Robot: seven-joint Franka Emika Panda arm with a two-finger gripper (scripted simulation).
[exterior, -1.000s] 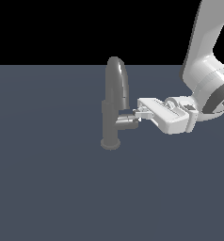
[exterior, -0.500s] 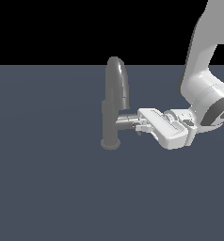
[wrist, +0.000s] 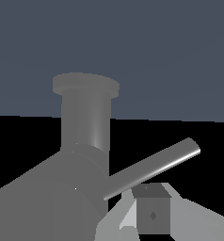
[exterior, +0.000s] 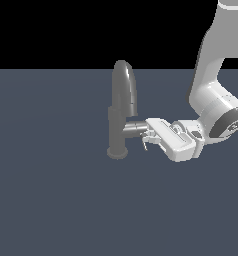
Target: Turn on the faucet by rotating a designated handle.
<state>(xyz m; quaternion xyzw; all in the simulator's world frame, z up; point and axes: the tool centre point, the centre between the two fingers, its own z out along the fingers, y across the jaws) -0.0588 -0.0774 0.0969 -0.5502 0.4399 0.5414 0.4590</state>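
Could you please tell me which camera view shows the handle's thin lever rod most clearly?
The wrist view: the handle fills the frame as a bright slanted rod beside the faucet body. In the exterior view only its stub shows plainly; the rod is tiny and mostly hidden by the gripper.

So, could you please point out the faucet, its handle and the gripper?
faucet (exterior: 117, 125): exterior view, upright body.
handle (wrist: 151, 168): wrist view, middle of the rod.
gripper (exterior: 147, 137): exterior view, between the fingertips.

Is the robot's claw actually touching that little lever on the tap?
Cannot tell. In the wrist view a fingertip sits beside the handle; in the exterior view the gripper hides the spot.
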